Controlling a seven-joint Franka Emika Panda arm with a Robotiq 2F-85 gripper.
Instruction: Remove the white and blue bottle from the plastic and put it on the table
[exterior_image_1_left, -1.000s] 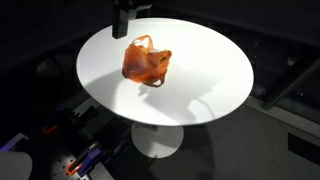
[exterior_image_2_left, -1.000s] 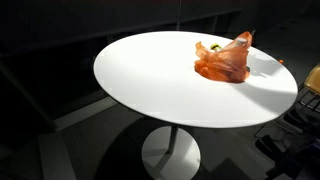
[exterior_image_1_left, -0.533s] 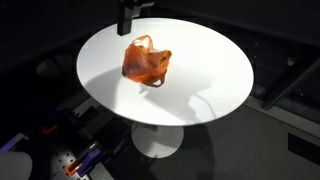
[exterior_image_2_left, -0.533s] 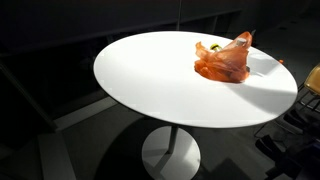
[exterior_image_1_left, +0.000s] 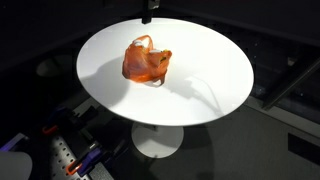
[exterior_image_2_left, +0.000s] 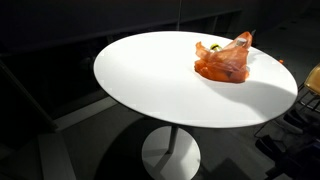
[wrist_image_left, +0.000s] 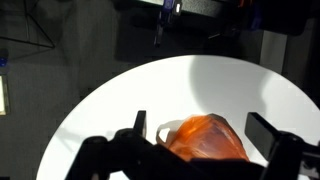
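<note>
An orange translucent plastic bag (exterior_image_1_left: 146, 63) lies crumpled on the round white table (exterior_image_1_left: 200, 55); it also shows in an exterior view (exterior_image_2_left: 224, 58) and in the wrist view (wrist_image_left: 206, 140). The white and blue bottle is mostly hidden; only a small greenish spot and bits of white show at the bag's mouth (exterior_image_2_left: 212, 46). My gripper (wrist_image_left: 206, 135) is open, high above the bag, with a dark finger on each side of it in the wrist view. Only its tip (exterior_image_1_left: 146, 12) shows at the top edge of an exterior view.
The table stands on a white pedestal (exterior_image_2_left: 170, 152) in a dark room. Cables and equipment (exterior_image_1_left: 75, 155) lie on the floor beside the table. Dark stands and gear (wrist_image_left: 200, 20) are beyond the table's far edge.
The gripper has shifted right at about the same height, almost leaving the top of the exterior view. Its shadow on the table has moved right. The bag has not moved.
</note>
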